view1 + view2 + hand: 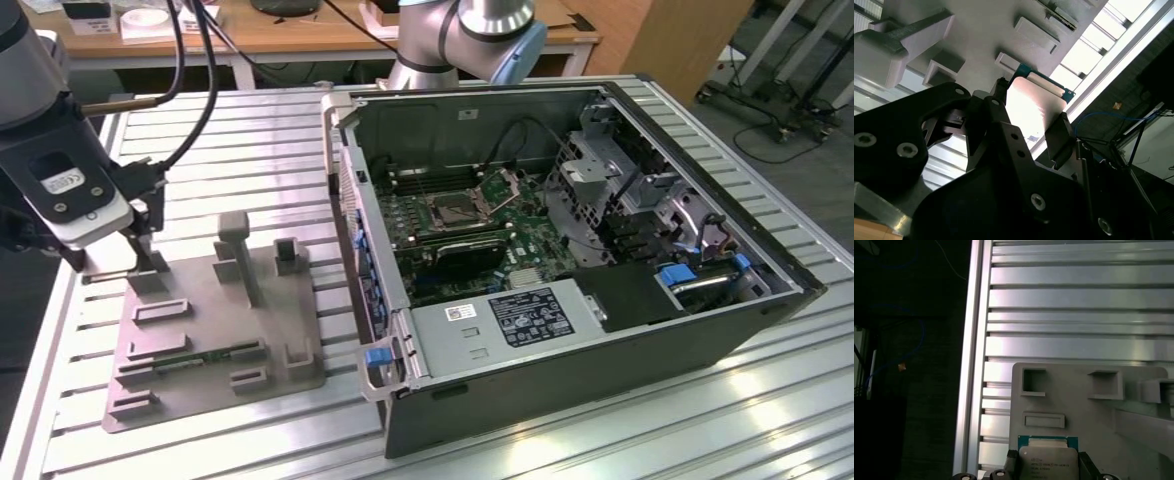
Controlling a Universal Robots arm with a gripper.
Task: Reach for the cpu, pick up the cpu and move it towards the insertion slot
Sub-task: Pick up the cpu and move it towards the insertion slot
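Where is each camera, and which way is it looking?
Exterior view: off the arm, looking down on table, computer case and grey plate; arm and gripper show.
First wrist view: on the arm, facing down at the chip; gripper tips show.
Second wrist view: on the arm, peering past the black gripper at the chip.
Both share the gripped chip.

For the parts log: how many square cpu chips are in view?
1: the silvery-white square cpu chip is held over the grey plastic fixture plate in the gripper, in both wrist views. Others may hide inside the open black computer case.
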